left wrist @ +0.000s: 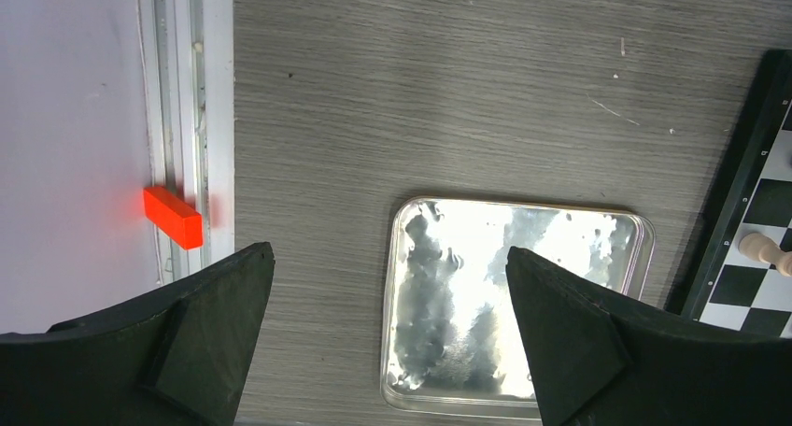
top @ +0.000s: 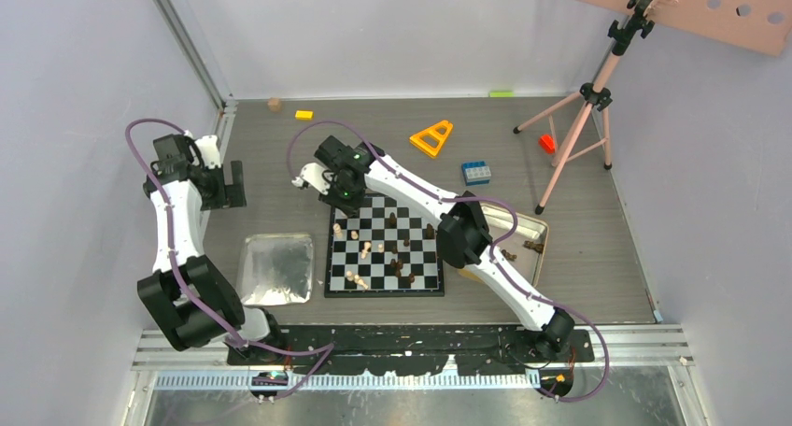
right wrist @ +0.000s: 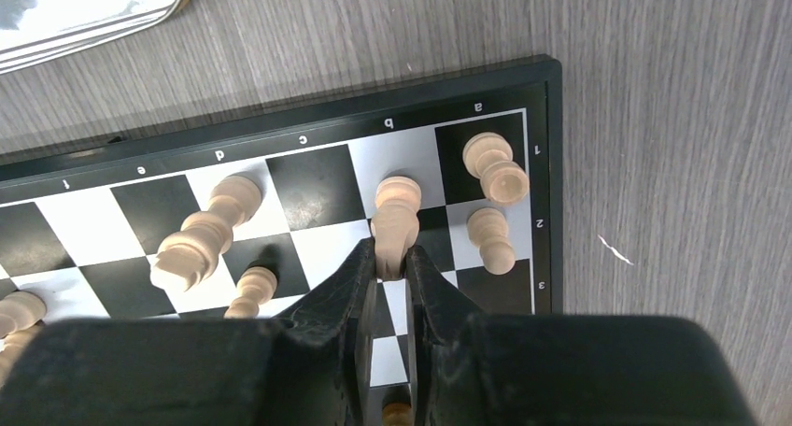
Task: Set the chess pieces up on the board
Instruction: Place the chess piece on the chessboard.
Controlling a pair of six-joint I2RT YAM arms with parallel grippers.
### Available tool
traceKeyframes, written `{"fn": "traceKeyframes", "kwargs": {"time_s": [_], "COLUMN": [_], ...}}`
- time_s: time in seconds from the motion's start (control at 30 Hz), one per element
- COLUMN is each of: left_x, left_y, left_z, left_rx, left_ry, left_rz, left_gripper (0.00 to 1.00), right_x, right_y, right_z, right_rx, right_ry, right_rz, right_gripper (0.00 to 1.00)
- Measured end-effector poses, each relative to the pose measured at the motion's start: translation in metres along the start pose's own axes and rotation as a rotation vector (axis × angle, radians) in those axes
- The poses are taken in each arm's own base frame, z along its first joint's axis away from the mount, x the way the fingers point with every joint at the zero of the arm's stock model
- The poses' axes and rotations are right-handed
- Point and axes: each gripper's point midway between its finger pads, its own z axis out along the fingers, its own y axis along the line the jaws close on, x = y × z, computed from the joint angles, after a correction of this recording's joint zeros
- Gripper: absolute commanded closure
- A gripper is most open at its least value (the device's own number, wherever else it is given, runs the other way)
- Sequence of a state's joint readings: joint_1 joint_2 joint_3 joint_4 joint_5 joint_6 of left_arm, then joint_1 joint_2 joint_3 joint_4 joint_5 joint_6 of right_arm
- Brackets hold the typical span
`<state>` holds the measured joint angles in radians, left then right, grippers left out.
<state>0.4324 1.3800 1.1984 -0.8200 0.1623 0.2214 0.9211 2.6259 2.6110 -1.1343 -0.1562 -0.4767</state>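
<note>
Chess pieces only partly set out: light ones standing on the board to either side of the right gripper, dark ones farther back behind it, a few seemingly lying in the gold-rimmed tin well off beside the right arm. Right gripper clamped on a light piece, fingers pinching its head end, base poking out ahead of the fingertips, over the b file near the board's corner. Base contact with the square: impossible to tell. Just right of the fingers, two more light pieces: a bigger one on the corner square, and a pawn one square nearer the gripper. Left gripper spread wide, holding nothing, hovering above bare table near the silver tray, board edge off to its right.

Step in hand, by judgement: seating a light back-rank piece beside the corner one.

Next move, as a guess:
- Lower until seated upright and centred on its square.
- Part the fingers only a little.
- Lift straight up, keeping clear of the two close neighbours on the right.

Likely risks: tipping the pawn, or dragging the piece along on release.
</note>
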Motion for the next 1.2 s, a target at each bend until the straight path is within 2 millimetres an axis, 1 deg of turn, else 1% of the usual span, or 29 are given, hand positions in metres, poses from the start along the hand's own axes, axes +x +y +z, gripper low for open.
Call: {"fn": "traceKeyframes", "kwargs": {"time_s": [0.17,0.37,0.5,0.73,1.2], "left_x": [0.000,0.000,0.000,0.000,0.000], "left_y": [0.000,-0.001,-0.001,-0.003,-0.003], "left_z": [0.000,0.001,0.001,0.001,0.001], "left_rx": [0.003,0.007,0.012,0.019,0.023], "left_ry": [0.000,0.002,0.001,-0.001,-0.003], "left_rz": [0.000,-0.001,-0.002,-0.002,-0.002], "left_gripper": [0.00,0.00,0.00,0.00,0.00], "right_x": [-0.002,-0.003,-0.004,-0.006,-0.016], "right_y": [-0.003,-0.004,-0.004,-0.004,-0.003], "right_z": [0.000,0.001,0.001,0.001,0.002], "right_rx": [0.012,0.016,0.018,0.017,0.010], "right_ry": [-0.006,-0.010,-0.015,-0.024,-0.066], "right_rz": [-0.009,-0.010,-0.010,-0.003,0.023], "right_gripper": [0.67,0.64,0.66,0.71,0.74]}}
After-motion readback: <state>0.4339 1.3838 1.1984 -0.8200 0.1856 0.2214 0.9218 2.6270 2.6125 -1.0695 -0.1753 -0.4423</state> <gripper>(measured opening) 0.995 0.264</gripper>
